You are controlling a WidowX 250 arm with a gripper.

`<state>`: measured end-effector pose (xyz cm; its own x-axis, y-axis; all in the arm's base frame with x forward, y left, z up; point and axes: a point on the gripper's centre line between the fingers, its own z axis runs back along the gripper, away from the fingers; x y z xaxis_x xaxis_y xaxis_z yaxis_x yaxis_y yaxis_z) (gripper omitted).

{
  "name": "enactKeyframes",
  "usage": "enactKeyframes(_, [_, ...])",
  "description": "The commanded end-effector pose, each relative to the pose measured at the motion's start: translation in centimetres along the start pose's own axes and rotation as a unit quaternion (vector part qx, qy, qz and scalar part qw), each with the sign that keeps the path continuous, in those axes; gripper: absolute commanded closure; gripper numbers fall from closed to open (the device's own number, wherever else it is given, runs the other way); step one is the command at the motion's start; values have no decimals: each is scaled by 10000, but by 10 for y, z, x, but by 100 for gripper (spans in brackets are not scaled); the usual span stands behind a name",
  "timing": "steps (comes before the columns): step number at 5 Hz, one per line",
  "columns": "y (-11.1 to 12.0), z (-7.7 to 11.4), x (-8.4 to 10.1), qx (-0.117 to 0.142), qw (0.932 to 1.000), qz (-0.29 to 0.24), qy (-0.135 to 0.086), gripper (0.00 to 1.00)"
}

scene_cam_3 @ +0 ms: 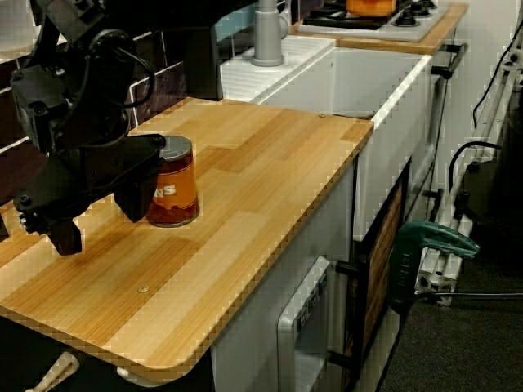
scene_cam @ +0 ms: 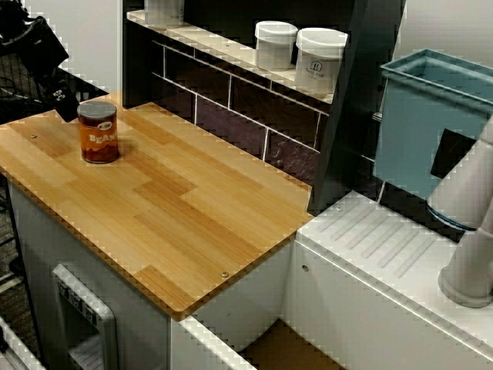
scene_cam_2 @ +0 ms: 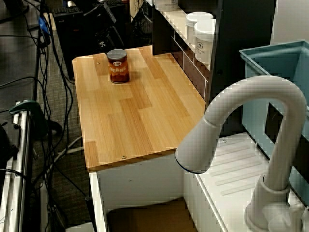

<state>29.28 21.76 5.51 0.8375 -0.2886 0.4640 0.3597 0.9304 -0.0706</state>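
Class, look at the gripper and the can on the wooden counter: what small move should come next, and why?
Probably slide the gripper sideways toward the can until it stands between the open jaws. In the side view the upright can sits beside one jaw, seemingly outside the gap, so closing now would likely miss it.

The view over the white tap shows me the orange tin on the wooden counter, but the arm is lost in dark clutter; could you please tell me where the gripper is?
Observer: In the view along the counter, the black gripper hangs low over the light wooden counter, right beside the orange tin with the grey lid.
Operator: Thank you; are its jaws open?
Observer: Yes, its two fingers stand well apart, and the tin appears to sit outside them.
Operator: Is it touching the tin?
Observer: I cannot tell; the nearer finger overlaps the tin's edge in that view.
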Motion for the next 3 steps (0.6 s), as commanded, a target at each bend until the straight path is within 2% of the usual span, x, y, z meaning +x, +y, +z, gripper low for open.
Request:
enactKeyframes(1, [-11,7,32,240,9997,-17,-80,0])
enactKeyframes(3, [-48,-9,36,78,9997,-240,65,0])
